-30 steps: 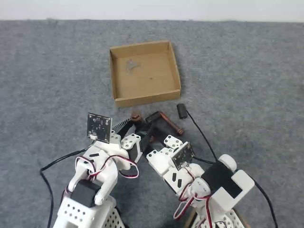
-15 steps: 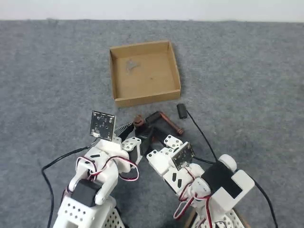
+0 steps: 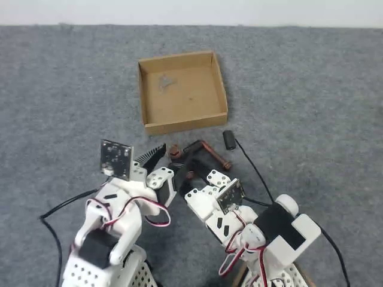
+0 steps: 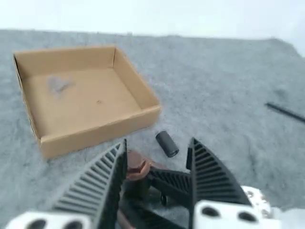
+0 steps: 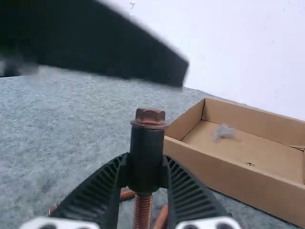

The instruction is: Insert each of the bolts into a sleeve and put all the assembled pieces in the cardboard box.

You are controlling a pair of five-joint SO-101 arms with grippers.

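Observation:
My right gripper (image 5: 147,162) is shut on a black sleeve (image 5: 147,151) held upright, with a copper bolt (image 5: 150,118) through it; the head sits on top and the thread sticks out below. In the high view this assembled piece (image 3: 175,152) is just in front of the cardboard box (image 3: 182,89). My left gripper (image 3: 161,159) is open beside it, with its fingers (image 4: 107,179) on either side of the bolt head (image 4: 137,164) and not touching it. A loose black sleeve (image 3: 228,139) and a loose copper bolt (image 3: 215,155) lie on the carpet to the right.
The cardboard box (image 4: 86,100) holds nothing but a faint smudge on its floor. A black cable (image 3: 254,170) runs from near the loose sleeve back toward the right arm. More copper bolts (image 5: 126,193) lie under the right gripper. Grey carpet spreads all around.
The left gripper has stayed open and risen a little. The right gripper still holds the sleeve, with the bolt in it.

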